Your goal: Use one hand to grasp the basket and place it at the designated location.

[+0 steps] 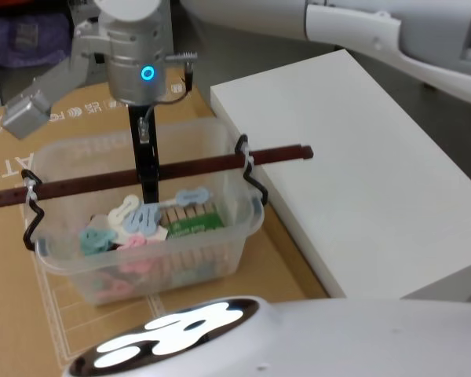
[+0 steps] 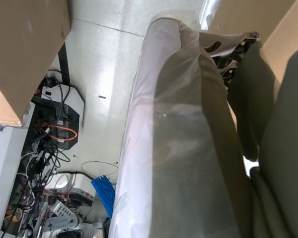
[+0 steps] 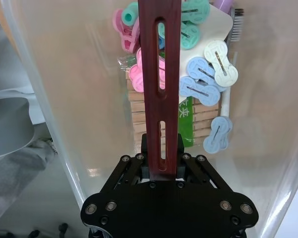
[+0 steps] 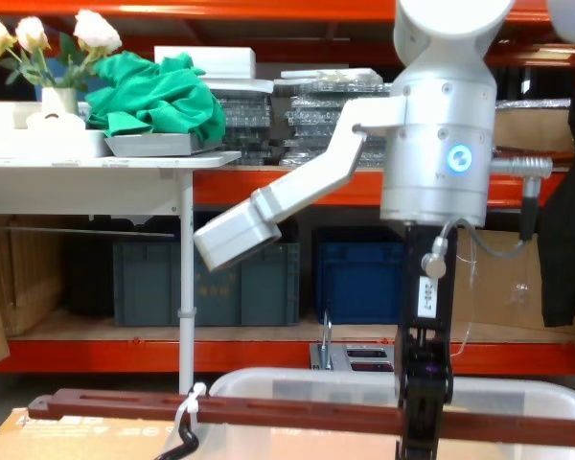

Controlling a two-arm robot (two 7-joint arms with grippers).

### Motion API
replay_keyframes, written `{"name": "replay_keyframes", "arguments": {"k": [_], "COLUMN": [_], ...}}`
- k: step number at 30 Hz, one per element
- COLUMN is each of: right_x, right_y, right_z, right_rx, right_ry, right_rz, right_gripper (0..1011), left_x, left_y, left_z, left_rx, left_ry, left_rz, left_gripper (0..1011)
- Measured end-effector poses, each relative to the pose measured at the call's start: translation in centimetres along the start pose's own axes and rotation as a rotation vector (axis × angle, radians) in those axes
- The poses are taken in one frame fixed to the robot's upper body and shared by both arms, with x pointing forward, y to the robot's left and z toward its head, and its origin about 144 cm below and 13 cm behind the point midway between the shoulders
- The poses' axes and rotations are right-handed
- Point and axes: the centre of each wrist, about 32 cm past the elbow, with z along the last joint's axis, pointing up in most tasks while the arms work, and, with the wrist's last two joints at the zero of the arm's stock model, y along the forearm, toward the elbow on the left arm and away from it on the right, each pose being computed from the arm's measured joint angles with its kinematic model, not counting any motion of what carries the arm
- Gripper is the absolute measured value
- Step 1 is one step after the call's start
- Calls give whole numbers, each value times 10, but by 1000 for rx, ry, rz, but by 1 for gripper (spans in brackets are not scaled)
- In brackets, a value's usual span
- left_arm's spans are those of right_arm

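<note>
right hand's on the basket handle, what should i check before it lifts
1. Right hand shut on the handle: ok.
2. Grip near the handle's middle, between the two wire hooks: ok.
3. Handle tied to both hooks: ok, a white tie at each end.
4. Clips lying low inside the basket: ok.
5. Drop spot: cannot tell; a white block stands beside the basket on the robot's right.
6. Left arm position: ok, clear of the basket.
</note>
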Motion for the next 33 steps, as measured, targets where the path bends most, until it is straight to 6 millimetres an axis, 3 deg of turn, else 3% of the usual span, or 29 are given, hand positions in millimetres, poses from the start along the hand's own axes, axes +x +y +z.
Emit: {"name": "replay_keyframes", "arguments": {"k": [16, 33], "right_x": [-18, -57], "right_y": [-45, -95], "right_z": [11, 12], "right_rx": [-51, -133], "right_ry": [3, 168], "right_rz": [-61, -160], "right_gripper": [226, 226], "left_x": [0, 0], "left_y": [0, 0], "left_z": [0, 0], "left_rx": [0, 0], "left_ry": [0, 0], "left_rz": [0, 0], "left_gripper": [0, 0]}}
